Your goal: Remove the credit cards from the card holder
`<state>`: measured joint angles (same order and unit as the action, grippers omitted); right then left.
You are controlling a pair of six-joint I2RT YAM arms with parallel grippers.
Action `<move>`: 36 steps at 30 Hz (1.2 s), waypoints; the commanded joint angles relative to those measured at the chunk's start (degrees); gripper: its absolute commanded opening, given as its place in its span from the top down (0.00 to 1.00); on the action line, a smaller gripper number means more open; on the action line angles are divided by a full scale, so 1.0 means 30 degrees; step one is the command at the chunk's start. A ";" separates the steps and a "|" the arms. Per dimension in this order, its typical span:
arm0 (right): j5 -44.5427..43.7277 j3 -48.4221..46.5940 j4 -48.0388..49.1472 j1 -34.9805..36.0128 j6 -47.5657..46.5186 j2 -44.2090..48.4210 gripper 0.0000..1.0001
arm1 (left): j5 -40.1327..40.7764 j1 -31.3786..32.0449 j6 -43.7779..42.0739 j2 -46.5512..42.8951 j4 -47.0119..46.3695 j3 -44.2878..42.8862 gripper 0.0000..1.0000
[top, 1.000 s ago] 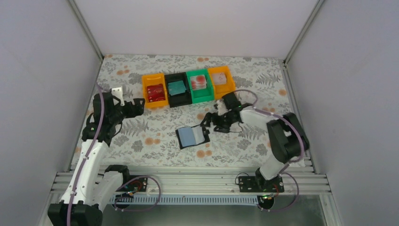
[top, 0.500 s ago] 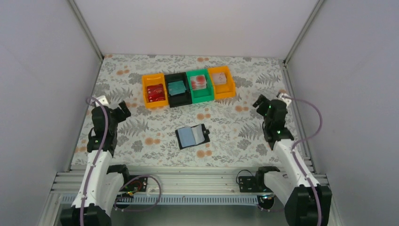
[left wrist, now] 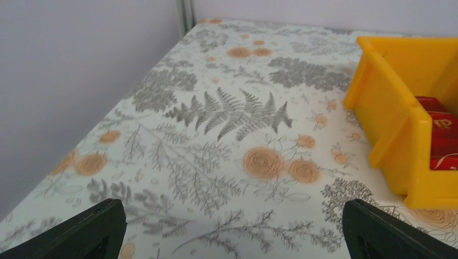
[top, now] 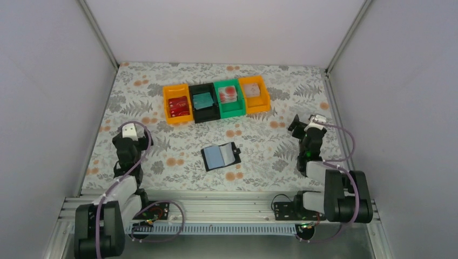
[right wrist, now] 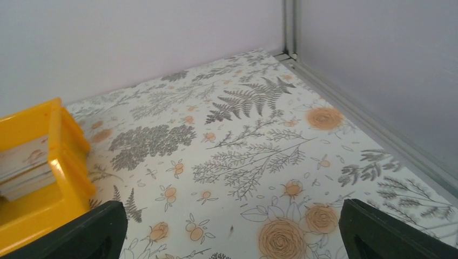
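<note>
Top view: both arms are reaching forward from their bases at the near edge of the floral table [top: 162, 156], one at each side. The left gripper [top: 141, 137] and the right gripper [top: 296, 125] are pointing toward the far side, well apart from everything. At this size their fingers are too small to judge. The card holder [top: 232, 155] is lying open and flat in the middle of the table, between the two arms. The pale blue-grey faces of the credit cards [top: 216, 156] are showing inside it. Four bins are standing side by side behind it. The left orange bin [top: 168, 102] is holding red items, the black bin [top: 208, 114] a teal item, the green bin [top: 233, 110] red-and-white items, and the right orange bin [top: 258, 103] pale items.

Left wrist view: the left gripper [left wrist: 232, 237] is hanging over bare table, its black fingers [left wrist: 92, 229] spread wide, holding nothing. The left orange bin [left wrist: 394, 124] is showing at the right, red packets [left wrist: 440, 135] inside.

Right wrist view: the right gripper [right wrist: 232, 237] is hanging likewise, its fingers [right wrist: 389, 229] spread wide and empty. The right orange bin [right wrist: 65, 156] is sitting at the left with a pale stack [right wrist: 21, 167] in it.
</note>
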<state>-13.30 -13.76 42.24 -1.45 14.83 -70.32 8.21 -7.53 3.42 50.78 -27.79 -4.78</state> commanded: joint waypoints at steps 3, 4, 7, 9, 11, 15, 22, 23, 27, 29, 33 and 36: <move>0.3349 0.0126 0.6288 -0.0644 -0.2593 -0.1892 0.01 | -0.2560 -0.0096 -0.1541 0.2989 -0.8237 0.0169 0.00; 0.3891 -0.0029 0.6755 -0.0656 -0.2870 -0.2540 0.01 | -0.2787 0.0029 -0.1231 0.3608 -0.8759 -0.0059 0.00; 0.5328 -0.0758 0.7788 -0.0636 -0.3383 -0.4859 0.01 | -0.2909 0.0292 -0.1402 0.6087 -1.1642 -0.0281 0.00; 0.6264 -0.0880 0.7810 -0.0391 -0.4203 -0.5403 0.01 | -0.3056 0.0403 -0.1838 0.7610 -1.2990 -0.0815 0.00; 0.6732 -0.0897 0.7888 -0.0392 -0.4390 -0.5469 0.01 | -0.2722 0.0506 -0.1345 0.9045 -1.2896 -0.1819 0.00; 0.7680 -0.1260 0.7390 -0.0411 -0.4874 -0.5616 0.01 | -0.1391 0.2081 -0.2400 1.1539 -1.4037 -0.2550 0.00; 0.7685 -0.1336 0.7194 -0.0416 -0.4854 -0.5589 0.01 | -0.0618 0.2586 -0.2857 1.2721 -1.4586 -0.2998 0.00; 0.7685 -0.1340 0.7231 -0.0419 -0.4859 -0.5606 0.01 | -0.0618 0.2582 -0.2882 1.2742 -1.4624 -0.2977 0.00; 0.7689 -0.1332 0.7195 -0.0400 -0.4878 -0.5592 0.01 | -0.0651 0.2603 -0.2897 1.2752 -1.4591 -0.3008 0.00; 0.7826 -0.1436 0.7077 -0.0419 -0.4922 -0.5599 0.01 | -0.0889 0.2597 -0.3013 1.2750 -1.4528 -0.3050 0.00; 0.8007 -0.1571 0.6813 -0.0412 -0.4987 -0.5646 0.01 | -0.0892 0.2594 -0.3012 1.2753 -1.4525 -0.3052 0.00; 0.8004 -0.1566 0.6898 -0.0404 -0.4985 -0.5654 0.01 | -0.0918 0.2590 -0.3015 1.2764 -1.4523 -0.3065 0.00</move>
<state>10.52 -17.21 60.64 -2.85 1.19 -86.94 5.98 0.14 -5.37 88.66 -68.16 -12.97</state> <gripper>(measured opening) 0.993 0.998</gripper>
